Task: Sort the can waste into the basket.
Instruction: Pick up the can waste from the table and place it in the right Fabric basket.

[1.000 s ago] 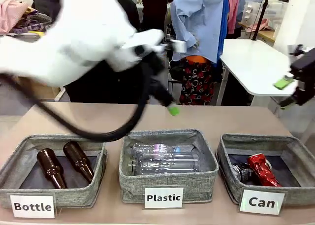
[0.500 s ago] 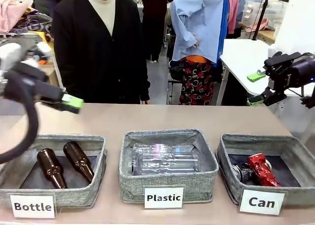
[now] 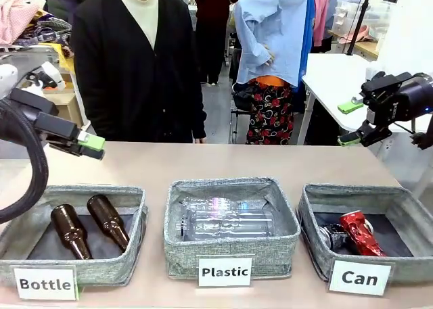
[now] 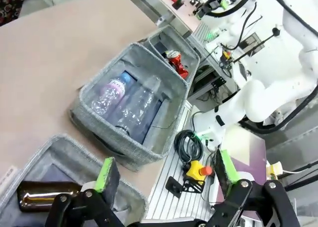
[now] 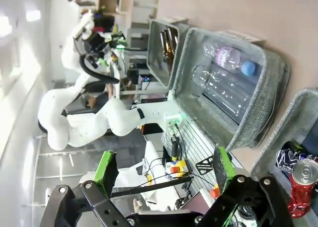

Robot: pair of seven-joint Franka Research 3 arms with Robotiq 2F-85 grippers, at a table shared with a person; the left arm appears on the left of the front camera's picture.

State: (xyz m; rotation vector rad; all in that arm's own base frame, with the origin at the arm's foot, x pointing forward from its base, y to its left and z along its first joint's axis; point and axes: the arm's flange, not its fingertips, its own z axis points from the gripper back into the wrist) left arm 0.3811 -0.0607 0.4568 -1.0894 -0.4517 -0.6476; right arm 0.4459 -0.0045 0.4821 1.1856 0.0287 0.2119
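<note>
Both cans lie in the grey basket (image 3: pixel 406 207) labelled "Can" — nothing left on the table (image 3: pixel 223 161) to sort.

The basket sits rightmost of three, beside the "Plastic" basket (image 3: pixel 231 251). Inside it the red can (image 3: pixel 360 232) touches the black-and-silver can (image 3: pixel 335 237). Both look light, thin-walled and crumpled — stiff along the creases, slick on the flat faces, so a hold across the crushed middle would likely bite best. The left gripper (image 3: pixel 91 147) hangs open and empty above the bottle basket's far side; the right gripper (image 3: pixel 351 123) is spread wide, empty, raised beyond the table's right edge. Since a second ago the left arm has swung from the table's middle back to its own side, while the right gripper has edged inward.
</note>
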